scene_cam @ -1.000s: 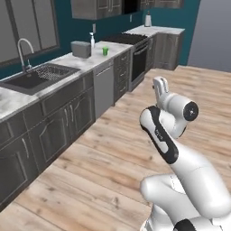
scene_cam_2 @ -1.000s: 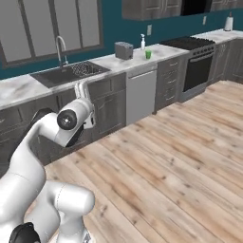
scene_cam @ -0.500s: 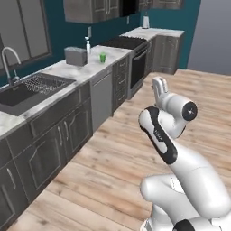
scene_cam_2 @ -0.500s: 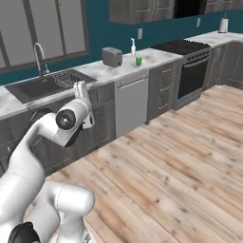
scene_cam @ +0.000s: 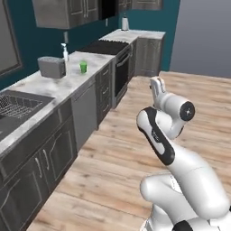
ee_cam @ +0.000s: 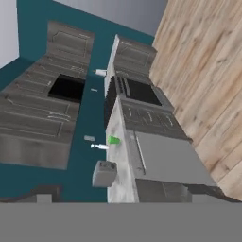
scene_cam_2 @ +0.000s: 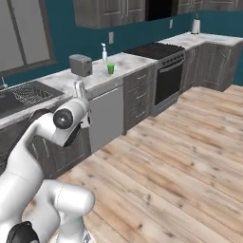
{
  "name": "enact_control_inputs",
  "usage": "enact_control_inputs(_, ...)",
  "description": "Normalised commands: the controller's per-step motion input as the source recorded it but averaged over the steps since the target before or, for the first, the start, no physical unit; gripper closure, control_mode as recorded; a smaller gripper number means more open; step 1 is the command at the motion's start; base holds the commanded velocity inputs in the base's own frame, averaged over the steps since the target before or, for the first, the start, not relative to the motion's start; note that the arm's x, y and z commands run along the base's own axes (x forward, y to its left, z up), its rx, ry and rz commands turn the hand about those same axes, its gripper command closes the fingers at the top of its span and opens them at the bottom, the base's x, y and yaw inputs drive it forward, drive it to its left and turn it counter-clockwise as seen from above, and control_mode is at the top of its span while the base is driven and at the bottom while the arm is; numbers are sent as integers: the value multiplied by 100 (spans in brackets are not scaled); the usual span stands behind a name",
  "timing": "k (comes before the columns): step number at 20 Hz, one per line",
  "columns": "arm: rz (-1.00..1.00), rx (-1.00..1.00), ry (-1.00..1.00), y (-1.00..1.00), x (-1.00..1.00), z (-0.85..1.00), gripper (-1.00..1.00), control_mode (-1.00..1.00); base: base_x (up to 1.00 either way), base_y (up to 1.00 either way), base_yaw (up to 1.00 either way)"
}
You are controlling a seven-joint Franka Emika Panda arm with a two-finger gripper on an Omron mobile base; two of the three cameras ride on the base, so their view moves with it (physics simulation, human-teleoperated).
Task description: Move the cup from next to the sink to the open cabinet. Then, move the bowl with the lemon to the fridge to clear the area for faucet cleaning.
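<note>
Marble-look counter [scene_cam: 54, 83] runs along the teal wall above dark lower cabinets. Standing on it: grey toaster [scene_cam: 51, 66], white soap bottle [scene_cam: 65, 53] just beside it, green cup [scene_cam: 83, 66] near both. Sink [scene_cam: 13, 106] recessed at the counter's near end, wire rack inside.

Cup [ee_cam: 113, 140] on counter [ee_cam: 122, 160]; toaster [ee_cam: 104, 173] near

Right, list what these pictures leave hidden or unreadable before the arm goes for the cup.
- Sink: cut by the left edge in the left base view, so its near part is out of frame.
- Cup: a tiny green speck in the hand view; its contents cannot be told.
- Spray bottle beside the cup: too small to read.
- Open cabinet: not in view; its shelf is unreadable.
</note>
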Motion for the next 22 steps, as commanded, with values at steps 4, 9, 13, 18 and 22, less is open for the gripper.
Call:
enact_control_inputs(4,0,0,0,0,0,0,-100,100,100,0,-32)
enact_control_inputs(9,0,0,0,0,0,0,-100,100,100,0,-21)
enact_control_inputs(13,0,0,0,0,0,0,-100,100,100,0,-2)
enact_control_inputs(18,0,0,0,0,0,0,-100,100,100,0,0)
enact_control_inputs(22,0,0,0,0,0,0,-100,100,100,0,0)
